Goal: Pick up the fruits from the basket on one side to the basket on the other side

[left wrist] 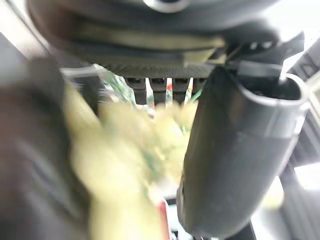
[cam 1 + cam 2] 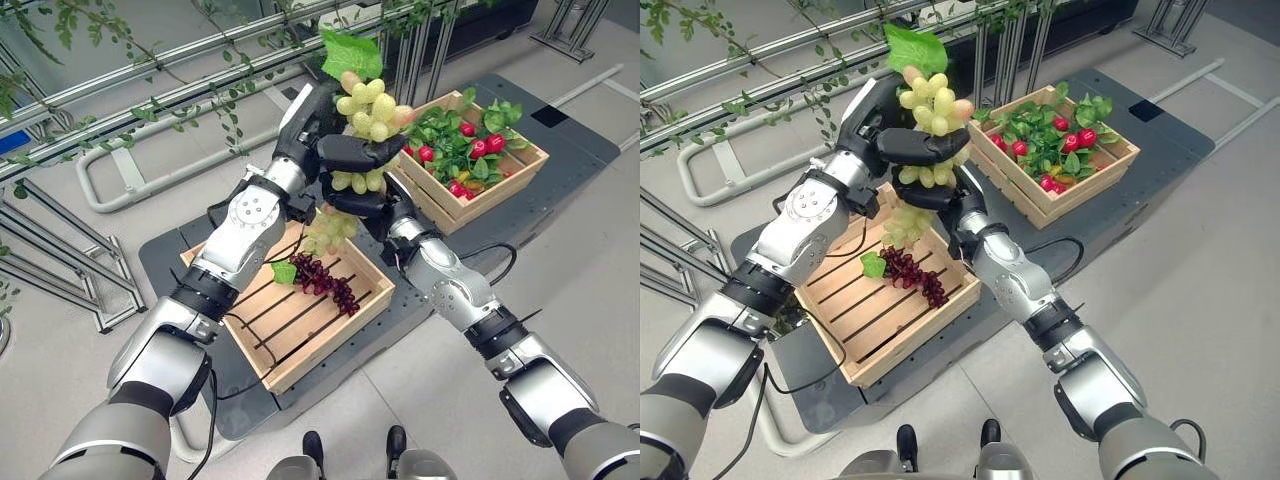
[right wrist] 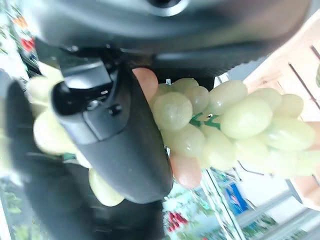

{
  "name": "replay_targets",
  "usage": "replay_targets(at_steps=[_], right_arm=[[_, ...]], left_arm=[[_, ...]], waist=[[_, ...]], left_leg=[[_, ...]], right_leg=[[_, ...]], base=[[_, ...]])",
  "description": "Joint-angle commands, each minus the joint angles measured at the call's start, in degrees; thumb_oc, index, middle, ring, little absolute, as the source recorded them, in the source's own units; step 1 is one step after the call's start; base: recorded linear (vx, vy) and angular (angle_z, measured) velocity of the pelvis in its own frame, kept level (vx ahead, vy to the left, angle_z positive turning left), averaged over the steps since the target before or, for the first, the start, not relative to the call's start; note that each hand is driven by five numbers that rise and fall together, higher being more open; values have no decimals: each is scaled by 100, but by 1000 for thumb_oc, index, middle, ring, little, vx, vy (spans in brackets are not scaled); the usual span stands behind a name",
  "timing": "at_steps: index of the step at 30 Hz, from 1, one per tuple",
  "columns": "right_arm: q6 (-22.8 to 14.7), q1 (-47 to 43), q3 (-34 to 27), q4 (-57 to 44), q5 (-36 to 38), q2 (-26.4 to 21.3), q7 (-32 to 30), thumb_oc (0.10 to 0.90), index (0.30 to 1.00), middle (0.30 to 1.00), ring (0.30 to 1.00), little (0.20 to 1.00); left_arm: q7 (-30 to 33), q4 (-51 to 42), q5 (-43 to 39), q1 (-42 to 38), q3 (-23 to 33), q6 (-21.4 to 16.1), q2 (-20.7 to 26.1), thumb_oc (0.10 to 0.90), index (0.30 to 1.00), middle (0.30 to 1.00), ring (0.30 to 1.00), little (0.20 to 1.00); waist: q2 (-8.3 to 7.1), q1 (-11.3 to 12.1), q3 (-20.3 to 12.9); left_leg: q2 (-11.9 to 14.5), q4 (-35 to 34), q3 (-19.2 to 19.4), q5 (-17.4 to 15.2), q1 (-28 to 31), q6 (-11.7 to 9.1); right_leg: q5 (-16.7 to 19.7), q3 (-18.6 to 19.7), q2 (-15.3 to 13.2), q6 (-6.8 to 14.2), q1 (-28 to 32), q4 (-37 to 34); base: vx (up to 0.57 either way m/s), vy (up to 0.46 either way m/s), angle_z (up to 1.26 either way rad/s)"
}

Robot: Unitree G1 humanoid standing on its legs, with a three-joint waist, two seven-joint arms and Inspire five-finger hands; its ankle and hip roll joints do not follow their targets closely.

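Green grapes (image 2: 368,108), gripped by curled fingers of right hand (image 2: 358,198), should be carried level to the far basket (image 2: 520,170).

Pale grey floor (image 2: 600,250) with a dark mat (image 2: 560,130), metal rails (image 2: 150,85) and trailing vines (image 2: 215,100).
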Motion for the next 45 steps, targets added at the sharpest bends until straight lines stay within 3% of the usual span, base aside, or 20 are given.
replay_targets(at_steps=[1,11,24,27,33,36,37,38,39,40,42,45], right_arm=[[-1236,-12,-680,-87,-157,204,132,400,300,300,300,300],[-1315,169,-889,75,-157,-96,273,400,300,300,300,300],[-1384,885,-1553,25,-430,-618,435,400,300,300,300,300],[-1523,1319,-1802,-286,-802,-687,560,400,300,300,300,300],[-1598,2469,-2170,-1586,-1515,-409,775,400,300,300,300,300],[-1530,2712,-2308,-1987,-1505,-419,894,400,300,300,300,300],[-1431,2696,-2324,-2136,-1323,-472,1089,400,300,300,300,300],[-1323,2613,-2284,-2224,-1100,-499,1270,400,300,300,300,300],[-1379,2435,-2121,-2259,-1003,-519,1321,400,300,300,300,300],[-1415,2377,-2071,-2268,-1032,-499,1285,400,300,300,300,300],[-1474,2284,-1982,-2259,-1144,-422,1077,400,300,300,300,300],[-1525,2471,-1823,-2600,-1329,-351,948,400,300,300,300,300]], left_arm=[[187,787,156,245,426,-521,49,800,900,900,900,900],[-125,1113,206,330,534,-658,300,800,900,900,900,900],[-694,914,-308,1128,1107,-846,462,800,900,900,900,900],[-531,294,-705,1594,1419,-1056,207,800,900,900,900,900],[-9,-1109,-291,3047,1752,-1034,-644,800,900,900,900,900],[72,-1420,-130,3415,1763,-1036,-835,800,900,900,900,900],[388,-1637,198,3696,1818,-1159,-937,800,900,900,900,900],[610,-1791,257,3846,1930,-1214,-918,800,900,900,900,900],[626,-2061,229,4013,2187,-1172,-826,800,900,900,900,900],[574,-2124,229,4045,2268,-1161,-775,800,900,900,900,900],[441,-2107,339,4014,2328,-1227,-706,800,900,900,900,900],[654,-2157,429,3822,2156,-1378,-476,800,900,900,900,900]], waist=[[70,5,-1617],[82,-65,-1606],[55,-179,-1592],[3,-223,-1580],[-125,-312,-1554],[-187,-304,-1518],[-264,-204,-1391],[-274,-28,-1310],[-209,150,-1222],[-189,184,-1195],[-146,161,-1137],[-120,7,-1019]], left_leg=[[45,4,-103,-353,-108,-52],[69,4,-16,-363,-97,-58],[124,4,97,-363,-125,-96],[136,4,125,-375,-133,-85],[183,4,151,-346,-104,-38],[119,72,104,-364,-40,-7],[-140,911,-428,-756,-292,49],[-572,1048,-1294,-810,-504,208],[-924,837,-2084,-662,-568,354],[-971,808,-2176,-638,-576,389],[-895,779,-1865,-654,-564,435],[-976,679,-1783,-716,-499,535]], right_leg=[[-179,26,0,-244,-64,8],[-168,72,17,-244,-90,8],[-129,172,73,-228,-191,8],[-120,212,101,-233,-216,8],[-116,353,194,-283,-203,8],[-103,503,226,-310,-203,8],[-49,910,238,-340,-206,8],[96,1260,266,-324,-247,8],[165,1597,378,-299,-298,82],[149,1689,404,-293,-344,161],[130,1757,398,-264,-428,252],[475,1955,305,-36,-761,175]], base=[[-27,3,-6],[-15,-5,-5],[-4,-12,-3],[11,-50,-9],[7,-79,-11],[-11,3,-26],[-69,95,-48],[-143,166,-95],[-162,168,-106],[-141,208,-166],[-126,179,-190],[-172,163,-123]])
